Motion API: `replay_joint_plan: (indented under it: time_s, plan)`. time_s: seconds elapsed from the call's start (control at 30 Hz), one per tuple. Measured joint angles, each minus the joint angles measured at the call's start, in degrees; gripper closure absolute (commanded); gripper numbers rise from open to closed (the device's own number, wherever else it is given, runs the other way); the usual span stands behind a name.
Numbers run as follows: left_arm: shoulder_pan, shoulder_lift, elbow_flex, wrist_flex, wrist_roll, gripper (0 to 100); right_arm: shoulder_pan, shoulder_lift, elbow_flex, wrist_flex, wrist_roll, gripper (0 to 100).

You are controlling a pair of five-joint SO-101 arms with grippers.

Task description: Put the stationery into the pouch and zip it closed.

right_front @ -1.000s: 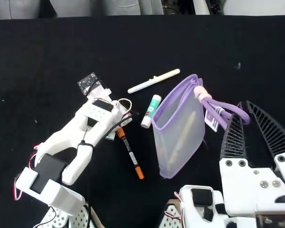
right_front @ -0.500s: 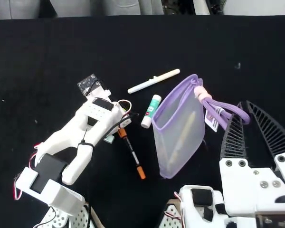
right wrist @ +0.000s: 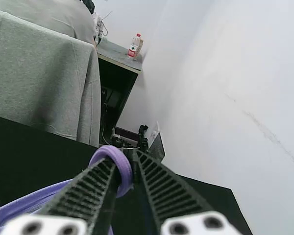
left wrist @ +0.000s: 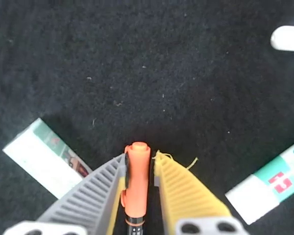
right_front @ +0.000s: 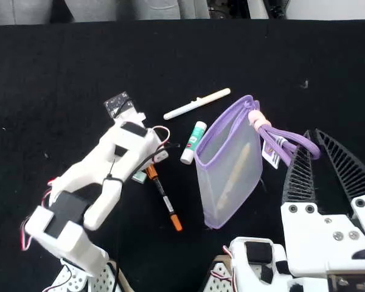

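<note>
My left gripper (left wrist: 139,157) is part open around the pen (left wrist: 136,172), not yet closed on its orange end, which pokes out just past my fingertips at the lower middle of the left wrist view. In the high view the pen (right_front: 165,204) slants down from under my left arm toward the lower middle of the frame, its orange tip nearest to me. A small white-and-green block (left wrist: 43,158) lies just beside my left jaw, at the left of that wrist view, apart from the pen. On the other side, at the lower right, lies the glue stick (left wrist: 267,182), and in the upper right corner shows the rounded end of the marker (left wrist: 288,38). My right gripper (right wrist: 127,159) is shut on the purple strap (right wrist: 113,155), whose loop curls around one jaw near the tip. From above, that gripper (right_front: 311,135) sits at the right, with the strap (right_front: 283,140) running from my tips up and left to the top corner of the pouch (right_front: 222,176). The pouch lies tilted at the centre right on the black table (right_front: 61,67), with a pale pencil (right_front: 235,172) showing through it. The glue stick (right_front: 193,142) lies just beside the pouch's upper left edge, and the marker (right_front: 196,104) lies beyond that, toward the upper middle.
</note>
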Motion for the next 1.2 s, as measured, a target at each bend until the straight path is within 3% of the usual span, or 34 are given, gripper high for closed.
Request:
replay_joint_plan:
  time_s: [0.2,0.3,0.7,0.93,1.07,1.2]
  plan:
    - [0.0,9.1,-12.0,9.8,-0.1,89,0.0,0.0,0.0,0.0,0.0,98.8]
    - [0.2,14.1,-19.3,15.9,0.1,98,0.0,0.0,0.0,0.0,0.0,98.8]
    - [1.1,24.4,-35.8,29.5,-0.3,97,0.0,0.0,0.0,0.0,0.0,98.8]
    - [-3.1,20.8,-47.6,39.8,-0.3,97,0.0,0.0,0.0,0.0,0.0,98.8]
    - [-7.6,14.9,-54.8,41.9,-0.1,97,0.0,0.0,0.0,0.0,0.0,98.8]
    - [-8.0,6.5,-59.6,42.0,-1.9,97,0.0,0.0,0.0,0.0,0.0,98.8]
